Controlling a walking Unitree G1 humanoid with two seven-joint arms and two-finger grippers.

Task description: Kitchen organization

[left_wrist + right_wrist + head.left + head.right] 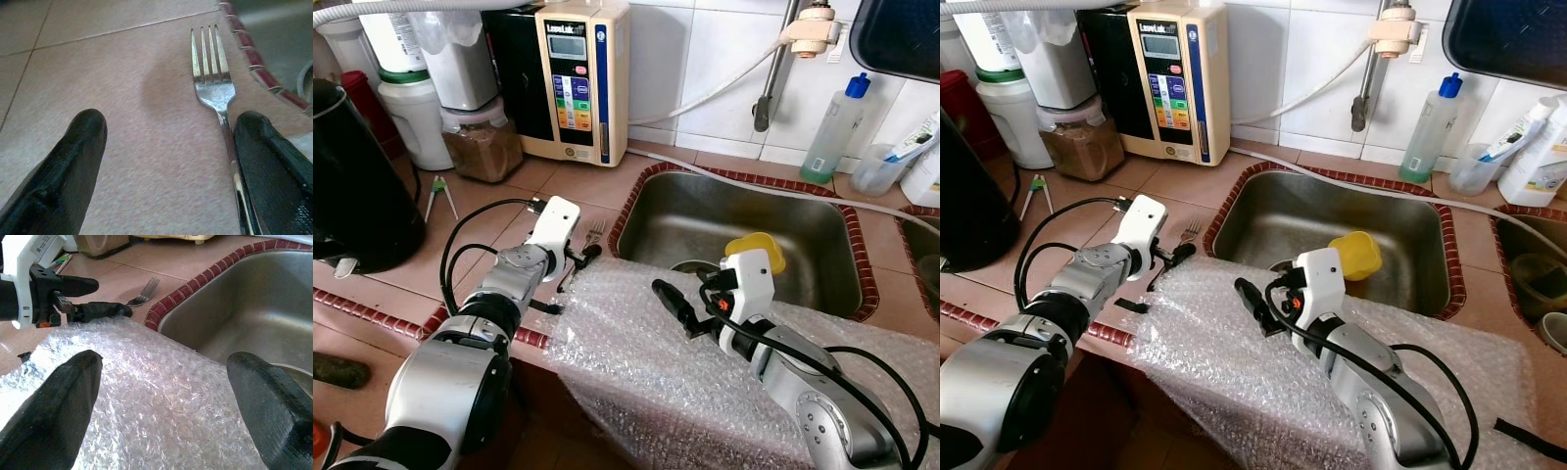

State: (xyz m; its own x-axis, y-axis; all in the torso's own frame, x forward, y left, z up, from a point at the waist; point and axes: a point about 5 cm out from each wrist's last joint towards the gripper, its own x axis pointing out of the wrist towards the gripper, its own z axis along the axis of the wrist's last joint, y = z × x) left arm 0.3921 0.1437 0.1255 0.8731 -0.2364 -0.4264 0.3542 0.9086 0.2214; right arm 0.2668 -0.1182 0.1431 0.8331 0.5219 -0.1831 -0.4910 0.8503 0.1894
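My left gripper (pixel 166 147) has its jaws apart, low on the worktop (pixel 509 211), one finger against the fork (pixel 215 83) handle left of the sink (pixel 744 235). Right gripper (pixel 161 387) hovers with jaws apart above the bubble wrap (pixel 636 362). I judge closing off-centre could skid the fork under the wrap.

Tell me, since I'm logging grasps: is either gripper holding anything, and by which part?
Nothing is held. The left gripper is open around the fork handle; the right gripper hangs open over bubble wrap.
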